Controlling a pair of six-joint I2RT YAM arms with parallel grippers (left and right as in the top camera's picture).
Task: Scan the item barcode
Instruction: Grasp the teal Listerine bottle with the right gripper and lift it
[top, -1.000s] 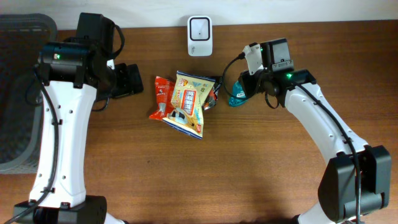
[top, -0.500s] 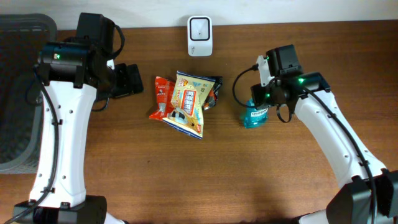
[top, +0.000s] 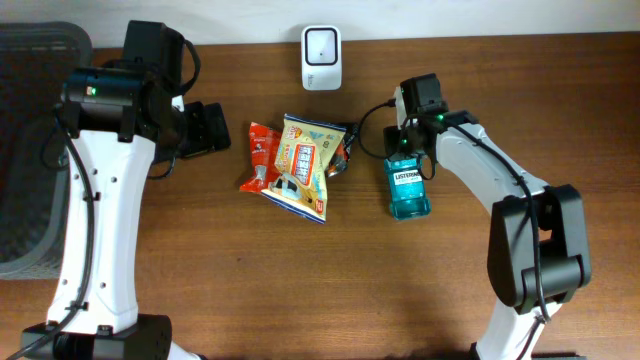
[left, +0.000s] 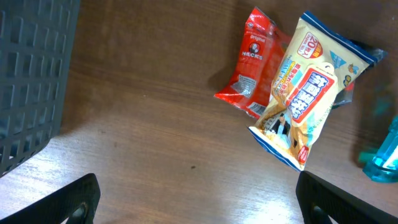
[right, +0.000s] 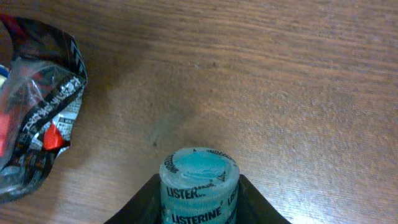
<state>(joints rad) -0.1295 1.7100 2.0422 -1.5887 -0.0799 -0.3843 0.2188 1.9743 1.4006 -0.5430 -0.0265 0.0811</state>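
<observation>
Listerine bottle (top: 408, 190) is pinched by the right gripper (right: 199, 202), not yet at the scanner (top: 320, 45). Next, its barcode must face there. Left gripper (left: 199, 202) waits, jaws spread.

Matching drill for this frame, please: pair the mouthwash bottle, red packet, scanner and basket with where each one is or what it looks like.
Things:
1. mouthwash bottle
2. red packet
3. scanner
4. basket

Places or looks:
A. white, at the far edge of the table
B. between the fingers of the right gripper
C. touching the yellow snack bag
D. dark mesh, at the robot's left

Pairs: 1-B, 2-C, 3-A, 4-D
</observation>
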